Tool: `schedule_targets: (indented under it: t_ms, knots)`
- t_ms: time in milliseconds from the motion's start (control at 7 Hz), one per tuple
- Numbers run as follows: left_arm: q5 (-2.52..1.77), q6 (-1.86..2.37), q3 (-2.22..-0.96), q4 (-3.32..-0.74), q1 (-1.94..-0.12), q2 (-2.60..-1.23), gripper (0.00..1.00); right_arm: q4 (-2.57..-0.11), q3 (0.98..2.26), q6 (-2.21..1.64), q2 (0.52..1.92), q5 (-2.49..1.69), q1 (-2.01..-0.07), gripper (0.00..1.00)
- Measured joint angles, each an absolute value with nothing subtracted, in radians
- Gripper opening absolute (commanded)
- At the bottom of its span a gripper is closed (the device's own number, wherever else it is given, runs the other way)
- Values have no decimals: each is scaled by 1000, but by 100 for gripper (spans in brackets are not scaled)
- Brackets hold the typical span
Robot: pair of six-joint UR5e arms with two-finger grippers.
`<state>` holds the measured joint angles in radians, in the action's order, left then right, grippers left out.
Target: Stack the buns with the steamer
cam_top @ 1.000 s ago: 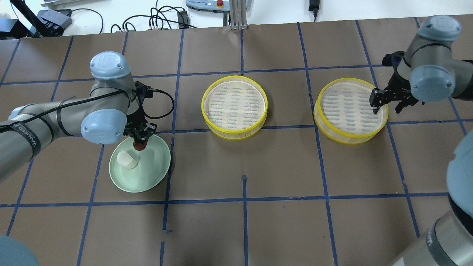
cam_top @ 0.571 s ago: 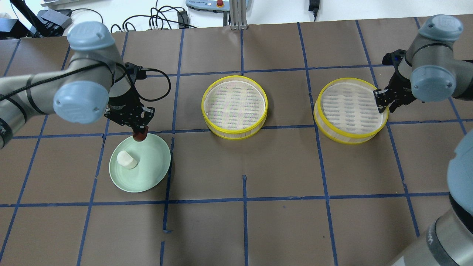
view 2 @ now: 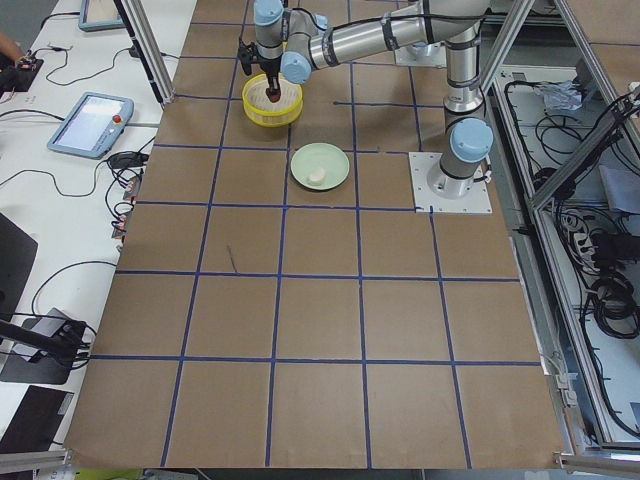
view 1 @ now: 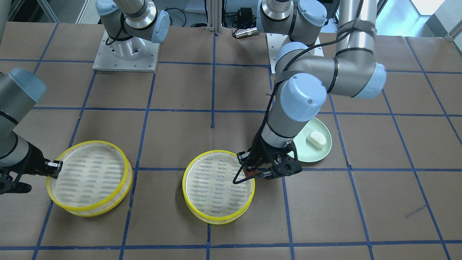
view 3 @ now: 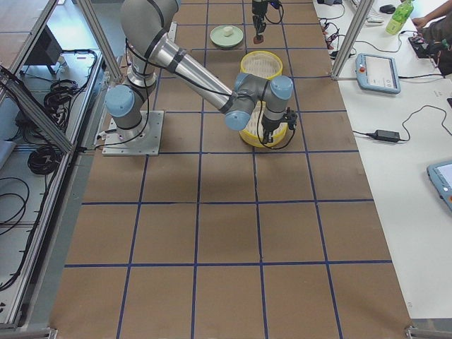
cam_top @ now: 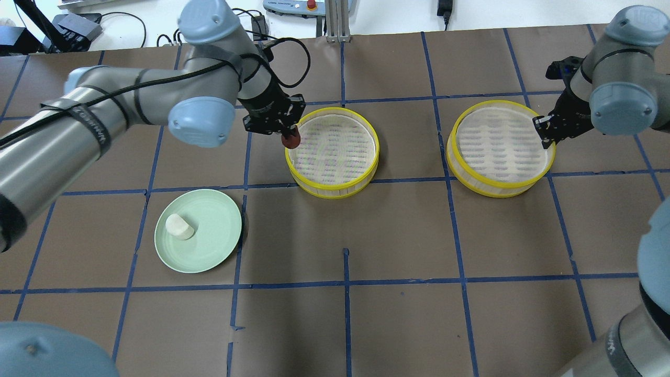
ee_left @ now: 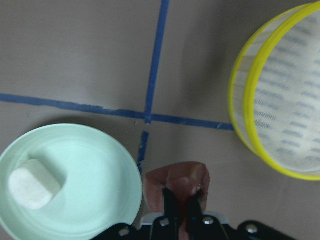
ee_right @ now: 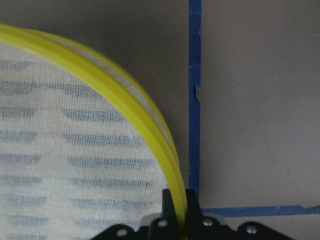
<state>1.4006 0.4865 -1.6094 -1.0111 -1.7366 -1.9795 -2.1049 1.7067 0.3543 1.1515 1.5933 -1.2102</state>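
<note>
My left gripper (cam_top: 288, 134) is shut on the dark reddish-brown bun (cam_top: 291, 140) and holds it above the left rim of the middle steamer (cam_top: 331, 187). The wrist view shows the bun (ee_left: 175, 186) pinched between the fingers. The white bun (cam_top: 179, 226) lies on the pale green plate (cam_top: 214, 233); it also shows in the front view (view 1: 317, 139). My right gripper (cam_top: 543, 131) is shut on the right rim of the right steamer (cam_top: 492, 186), with the yellow rim (ee_right: 150, 125) between the fingers.
Both yellow-rimmed steamers have cloth-lined slatted floors with nothing in them. The plate (view 1: 314, 154) sits nearer the robot than the middle steamer (view 1: 216, 216). Cables and a teach pendant lie beyond the table's far edge.
My left arm lifted the brown bun off the plate and carried it right to the middle steamer's rim. My right gripper shut on the right steamer's rim, and that steamer shifted slightly away.
</note>
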Motion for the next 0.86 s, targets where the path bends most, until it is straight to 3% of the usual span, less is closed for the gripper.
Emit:
schedule_targets:
  t_ms: [143,857]
  knots:
    - [1397,545,-1588,-975,-1767,-2018,100,-2076,1682,353,1160,1583,-1210,8]
    - [1399,555,-1578,-964,-1789,-2015,100,-2012,1650,242,1231,1547,-1283,8]
